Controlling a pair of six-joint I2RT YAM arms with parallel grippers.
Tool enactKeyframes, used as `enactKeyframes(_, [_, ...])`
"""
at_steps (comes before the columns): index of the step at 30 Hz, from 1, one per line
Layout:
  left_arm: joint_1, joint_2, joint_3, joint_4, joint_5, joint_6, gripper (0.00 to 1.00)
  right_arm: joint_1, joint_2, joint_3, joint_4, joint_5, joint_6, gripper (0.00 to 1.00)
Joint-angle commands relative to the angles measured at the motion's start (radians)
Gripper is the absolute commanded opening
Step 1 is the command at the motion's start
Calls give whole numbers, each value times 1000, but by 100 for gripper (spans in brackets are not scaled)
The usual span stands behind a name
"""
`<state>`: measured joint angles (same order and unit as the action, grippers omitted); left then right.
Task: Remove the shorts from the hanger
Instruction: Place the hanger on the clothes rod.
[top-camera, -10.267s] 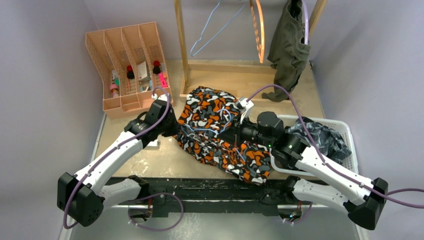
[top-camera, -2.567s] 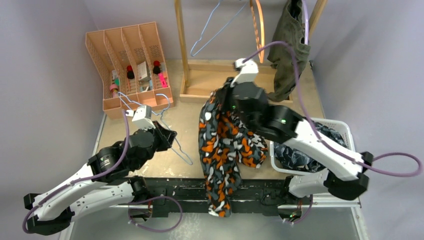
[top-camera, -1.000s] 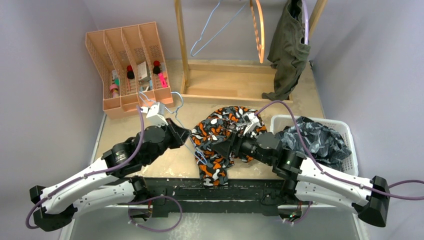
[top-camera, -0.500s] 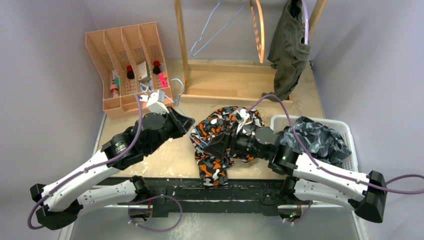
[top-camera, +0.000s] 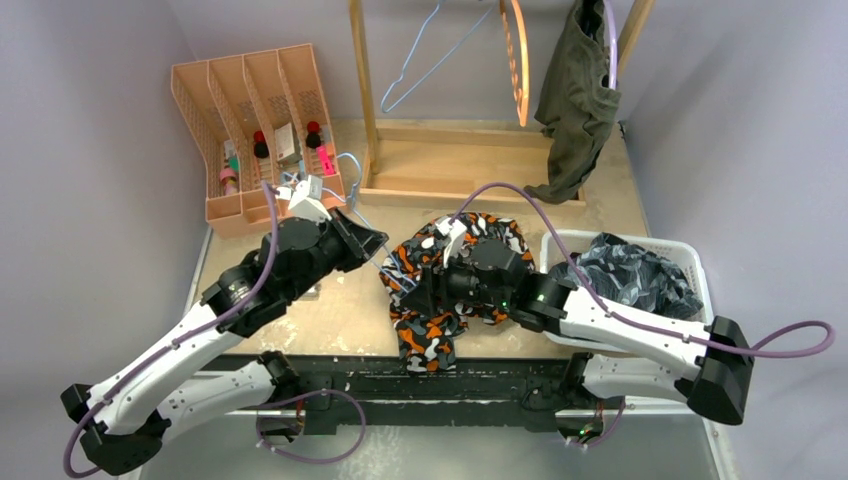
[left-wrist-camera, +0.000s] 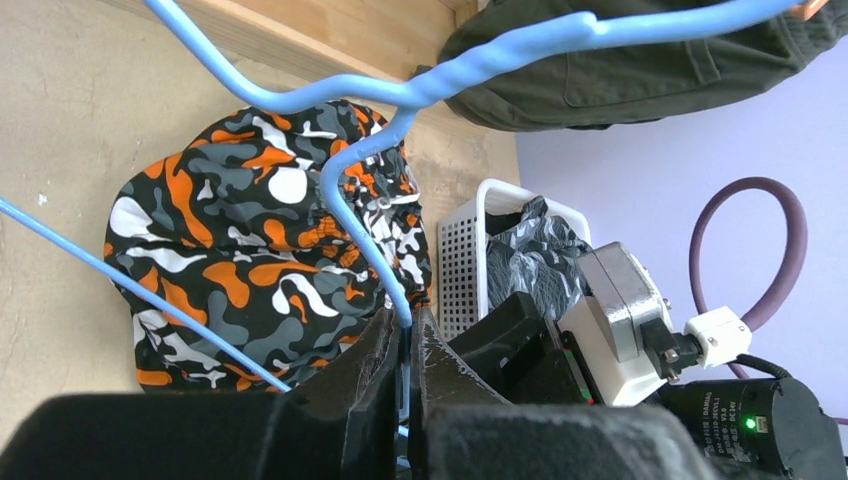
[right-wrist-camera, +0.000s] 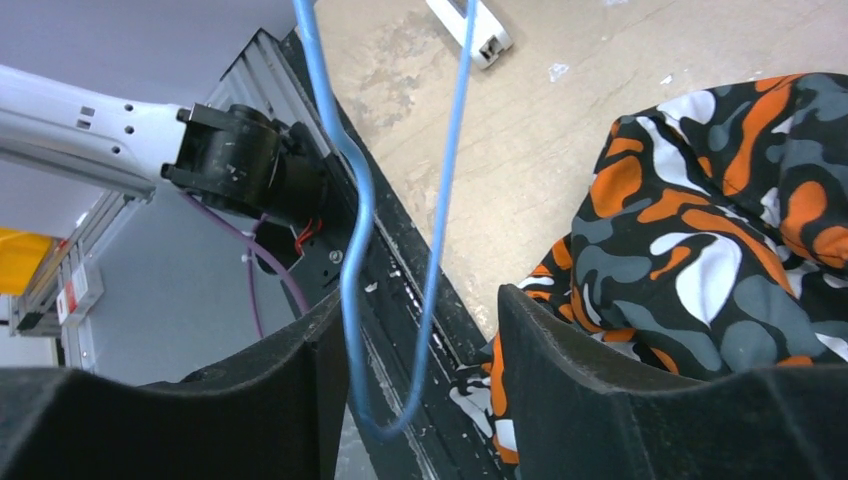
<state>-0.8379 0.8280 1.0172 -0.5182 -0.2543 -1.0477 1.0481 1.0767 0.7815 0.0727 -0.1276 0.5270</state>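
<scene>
As I am looking down over the table (top-camera: 345, 315), I am judging the next move by one thing: where the camouflage shorts (top-camera: 430, 330) are lying against the two grippers. The wooden rack (top-camera: 362, 90) is standing at the far edge with the olive shorts (top-camera: 575, 95) hanging from it, well apart from both arms, so I am leaving those aside. The camouflage shorts are sitting in a heap on the table between the arms, just beside the white basket (top-camera: 702, 270) that is holding the blue-grey patterned shorts (top-camera: 625, 270). The heap's long axis is running from the far side toward me, and its near end is spilling over the table's front edge.

The blue hanger (left-wrist-camera: 370, 200) is slanting across the heap's left side toward the left arm; whether its wire is threaded through the fabric, I cannot tell. The left gripper (left-wrist-camera: 405, 325) is pinching that wire with its jaws closed, and the shorts are lying near it, to its right. The right gripper (right-wrist-camera: 420, 320) is standing part open and gripping nothing. A loop of the hanger is passing loosely between its jaws, and the fabric is lying just beside one finger, on the side away from the left arm. The right arm is the nearer one, sitting over the heap, so I am expecting it to close on the hanger and the left to let go of it.
</scene>
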Motion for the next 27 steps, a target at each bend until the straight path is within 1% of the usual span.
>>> enactKeyframes(1, [7, -32, -45, 102, 18, -45, 0, 7, 44, 89, -10, -49, -47, 53])
enactKeyframes(4, [8, -34, -48, 109, 23, -49, 0, 7, 45, 99, -27, -17, -62, 52])
enactKeyframes(6, [8, -34, -46, 100, 24, -49, 0, 8, 35, 100, -21, 1, -67, 48])
enactKeyframes(7, [8, -34, -47, 95, 20, -50, 0, 8, 38, 105, -28, 7, -70, 46])
enactKeyframes(9, [8, -40, -56, 88, 3, -55, 0, 12, 72, 143, -97, 44, -80, 37])
enactKeyframes(11, [9, -55, -76, 94, -12, -73, 0, 34, 115, 175, -140, 62, -99, 35])
enactKeyframes(14, [8, -76, -103, 122, -16, -96, 0, 50, 128, 170, -100, 58, -109, 31])
enactKeyframes(16, [8, -84, -98, 112, -28, -97, 0, 51, 118, 156, -78, 52, -101, 25])
enactKeyframes(22, [8, -104, -80, 60, -84, -83, 0, 54, 96, 152, -97, 56, -91, 9])
enactKeyframes(26, [8, -111, -79, 67, -90, -84, 0, 54, 59, 127, -61, 34, -77, 0])
enactKeyframes(27, [8, -112, -78, 67, -89, -83, 0, 55, 51, 121, -53, 31, -73, 0])
